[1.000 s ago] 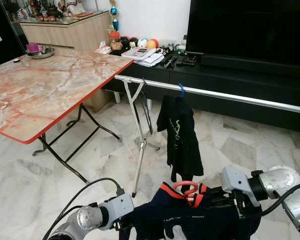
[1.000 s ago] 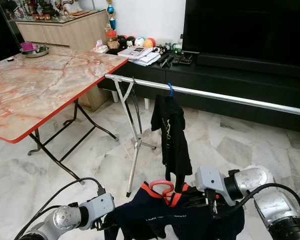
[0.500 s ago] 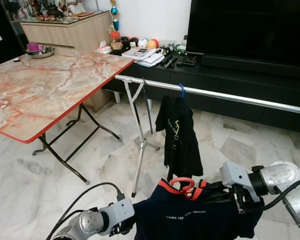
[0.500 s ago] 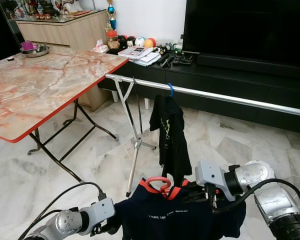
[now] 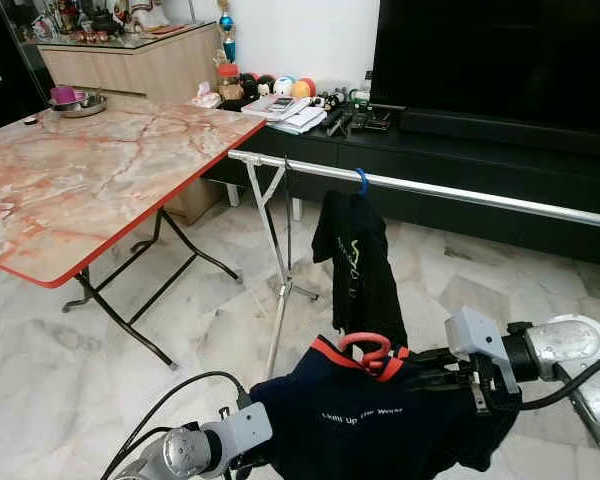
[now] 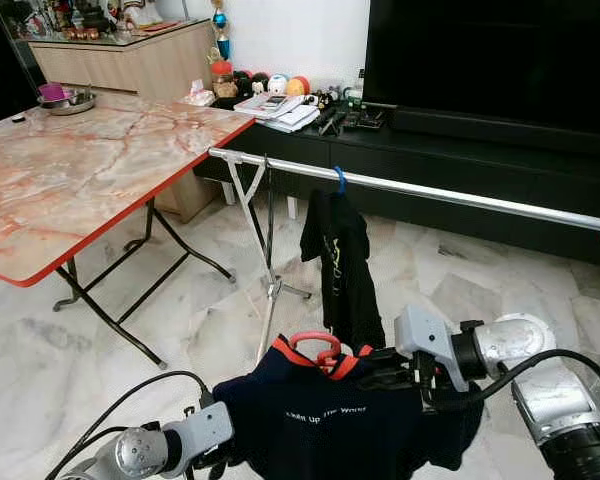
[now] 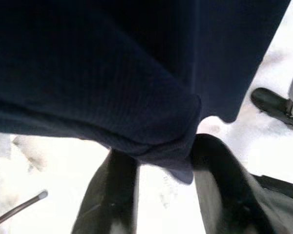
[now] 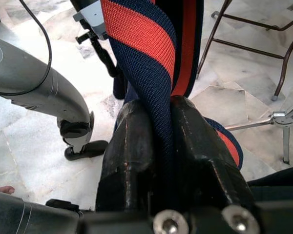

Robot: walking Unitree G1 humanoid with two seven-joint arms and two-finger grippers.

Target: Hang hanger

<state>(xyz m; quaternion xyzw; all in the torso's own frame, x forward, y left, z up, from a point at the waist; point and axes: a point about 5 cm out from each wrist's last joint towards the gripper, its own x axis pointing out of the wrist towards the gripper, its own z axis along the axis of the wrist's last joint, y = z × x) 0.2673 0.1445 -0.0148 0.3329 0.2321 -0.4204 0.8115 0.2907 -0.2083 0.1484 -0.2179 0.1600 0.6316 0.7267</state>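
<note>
A marble-tiled living room holds a silver clothes rail running left to right before the dark TV console, with one black garment already hanging from its blue hook. Low and nearer the robot, a navy shirt on a red hanger hangs between both arms. The right gripper is pressed together on the collar's navy-and-orange band, close beside the hook; the left gripper is open around the shirt's edge at the far sleeve. The hook points upward, the hanger's long axis lies roughly parallel to the rail, and the rail sits ahead and above, so the right arm probably leads.
</note>
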